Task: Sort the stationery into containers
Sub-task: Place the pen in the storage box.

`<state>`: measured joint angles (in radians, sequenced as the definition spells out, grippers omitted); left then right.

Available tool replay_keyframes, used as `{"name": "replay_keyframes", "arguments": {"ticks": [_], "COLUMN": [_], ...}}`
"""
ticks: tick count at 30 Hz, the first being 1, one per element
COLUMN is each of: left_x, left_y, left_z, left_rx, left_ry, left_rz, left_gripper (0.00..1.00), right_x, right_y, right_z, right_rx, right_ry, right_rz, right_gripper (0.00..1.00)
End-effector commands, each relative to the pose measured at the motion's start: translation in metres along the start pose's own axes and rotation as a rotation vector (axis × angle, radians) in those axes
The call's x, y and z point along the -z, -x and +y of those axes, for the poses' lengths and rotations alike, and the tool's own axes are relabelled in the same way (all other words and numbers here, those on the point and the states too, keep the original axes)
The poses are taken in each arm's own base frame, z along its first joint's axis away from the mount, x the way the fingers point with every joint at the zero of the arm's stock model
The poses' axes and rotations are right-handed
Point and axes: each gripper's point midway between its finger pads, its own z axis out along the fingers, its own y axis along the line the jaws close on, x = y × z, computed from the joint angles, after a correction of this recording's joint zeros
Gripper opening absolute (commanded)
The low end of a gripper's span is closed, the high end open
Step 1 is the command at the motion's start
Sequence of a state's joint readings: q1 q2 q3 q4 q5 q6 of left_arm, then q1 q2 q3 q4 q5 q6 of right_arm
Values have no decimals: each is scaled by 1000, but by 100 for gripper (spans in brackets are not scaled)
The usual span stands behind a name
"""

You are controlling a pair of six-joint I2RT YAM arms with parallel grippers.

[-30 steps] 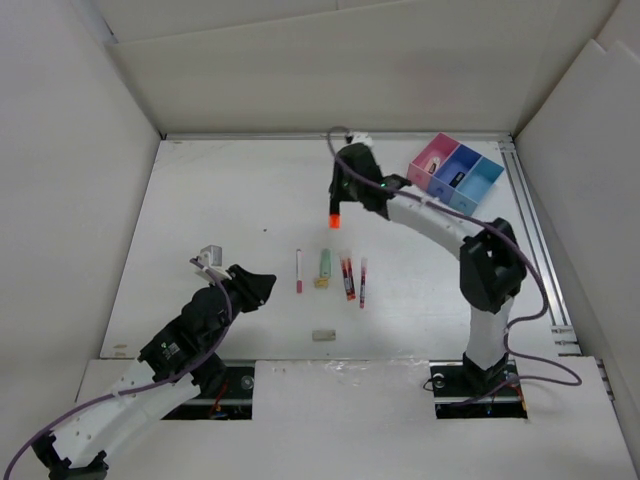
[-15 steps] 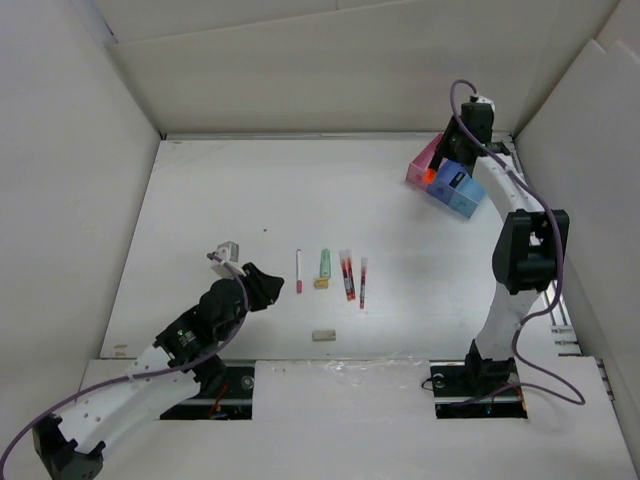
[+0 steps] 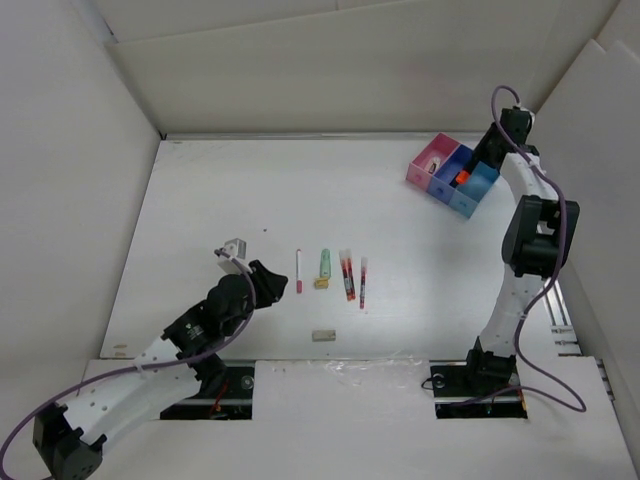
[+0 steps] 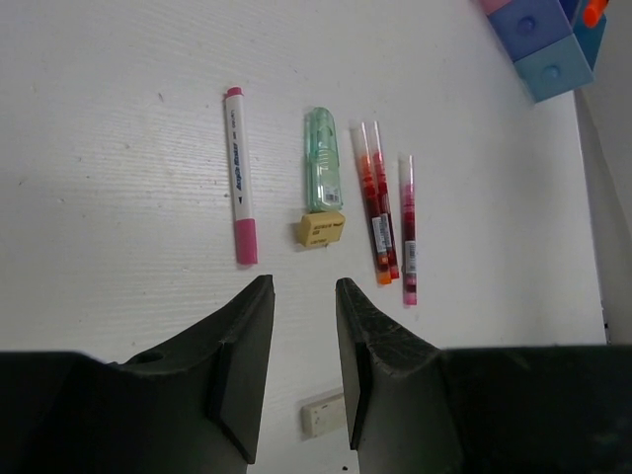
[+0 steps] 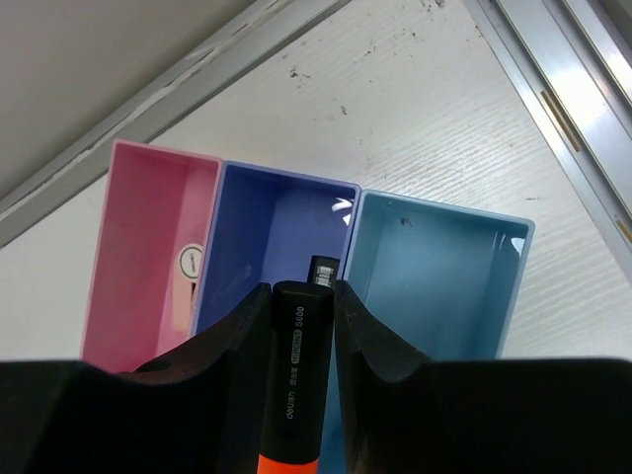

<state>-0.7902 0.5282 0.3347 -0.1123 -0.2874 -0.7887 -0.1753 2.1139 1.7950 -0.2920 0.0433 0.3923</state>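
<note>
My right gripper (image 5: 301, 288) is shut on a black marker with an orange end (image 5: 299, 385) and holds it over the containers (image 5: 355, 197), a joined pink, dark blue and light blue tray. The marker's black end sits above the wall between the dark blue and light blue bins. From above, the orange marker (image 3: 461, 178) shows at the tray (image 3: 432, 155). A black item (image 5: 323, 269) lies in the dark blue bin. My left gripper (image 4: 302, 286) is open and empty above a pink marker (image 4: 240, 188), a green item (image 4: 322, 173), a yellow eraser (image 4: 322, 229), red pens (image 4: 373, 212) and a pink pen (image 4: 408, 227).
A whitish eraser block (image 4: 324, 415) lies on the table below my left fingers, nearest the front edge (image 3: 322, 336). A round white-labelled item (image 5: 191, 264) sits in the pink bin. White walls enclose the table, and a metal rail (image 3: 530, 230) runs along its right side.
My right arm swung from the table's middle to the far right with the orange marker and now holds it over the tray. My left arm crept slightly right toward the row of pens.
</note>
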Motion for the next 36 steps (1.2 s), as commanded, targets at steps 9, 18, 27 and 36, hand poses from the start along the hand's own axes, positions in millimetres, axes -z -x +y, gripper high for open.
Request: {"name": "replay_keyframes", "arguments": {"ticks": [9,18,27,36], "left_x": [-6,-7,-3,-1], "left_y": [-1,-3,0,-4], "left_z": [-4,-3,-2,4], "left_rx": [-7,-10,-6,-4], "left_ry": [-11,-5,-6,8], "left_rz": [0,6,-8,5], "left_gripper": [28,28,28,28], "right_x": [0,-10,-7,78], "right_y": [36,23,17,29], "right_z": [35,46,43,89], "right_rx": [-20,-8,-8,68], "right_ry": [84,107,100,254], "right_rz": [-79,-47,-33,-106], "right_gripper": [24,31,42,26]}}
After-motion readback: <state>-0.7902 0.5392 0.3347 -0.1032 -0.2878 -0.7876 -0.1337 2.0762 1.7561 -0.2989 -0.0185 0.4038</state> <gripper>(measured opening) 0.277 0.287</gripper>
